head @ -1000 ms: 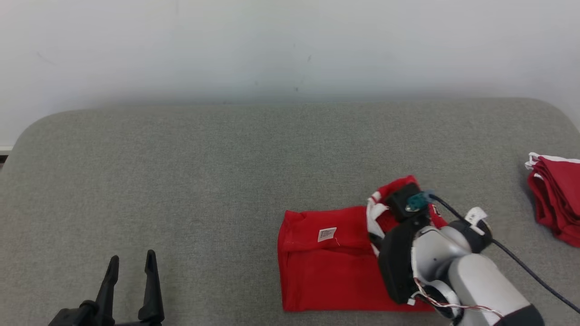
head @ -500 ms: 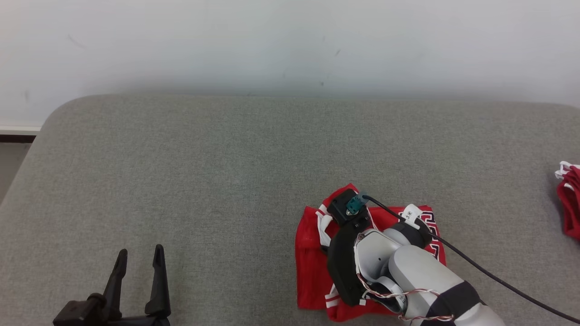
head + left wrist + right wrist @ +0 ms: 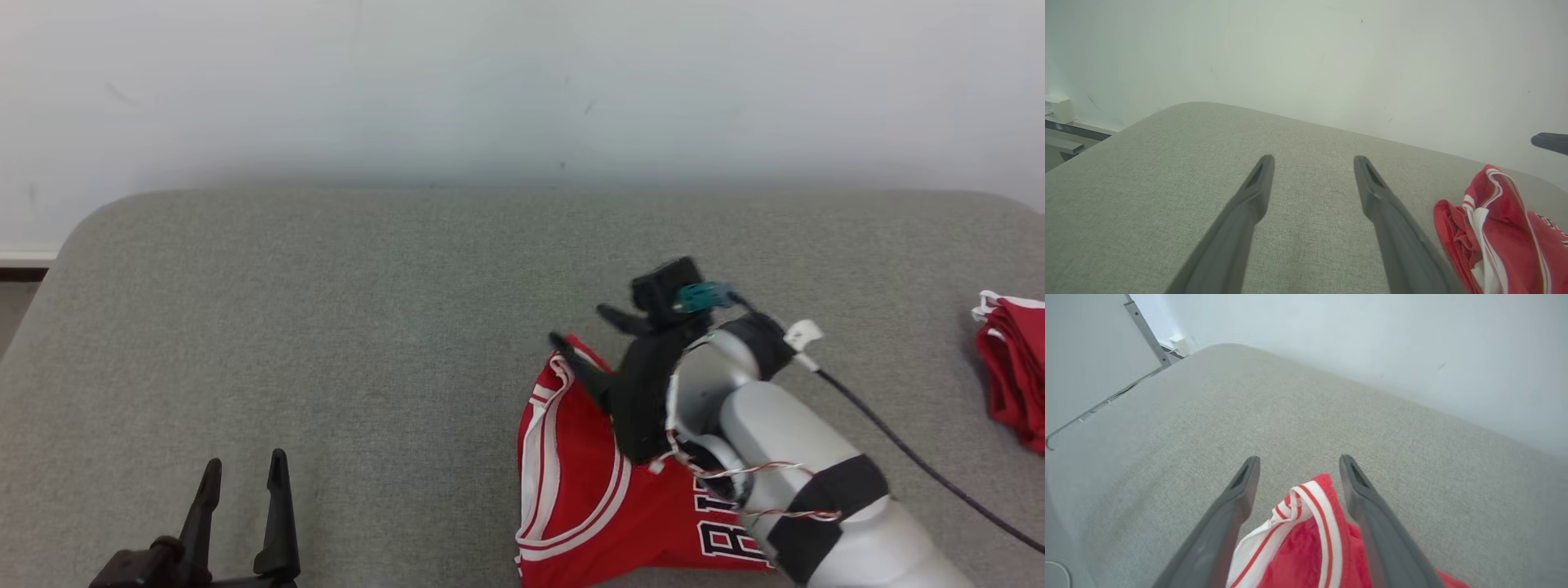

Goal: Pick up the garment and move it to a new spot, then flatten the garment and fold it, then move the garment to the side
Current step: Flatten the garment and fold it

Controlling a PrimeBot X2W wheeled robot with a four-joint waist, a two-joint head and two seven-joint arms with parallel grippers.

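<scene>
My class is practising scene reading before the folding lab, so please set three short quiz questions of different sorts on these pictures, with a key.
1. True or false: the right gripper is clamped on the red sleeveless jersey with white trim.
2. The left gripper is over: A) bare grey fabric tabletop; B) the jersey; C) a cardboard box.
3. What lies at the tabletop's right edge in the head view?
Key: 1 false, its fingers stand apart with the jersey's striped edge between them. 2 A. 3 a bunched red and white cloth.
</scene>
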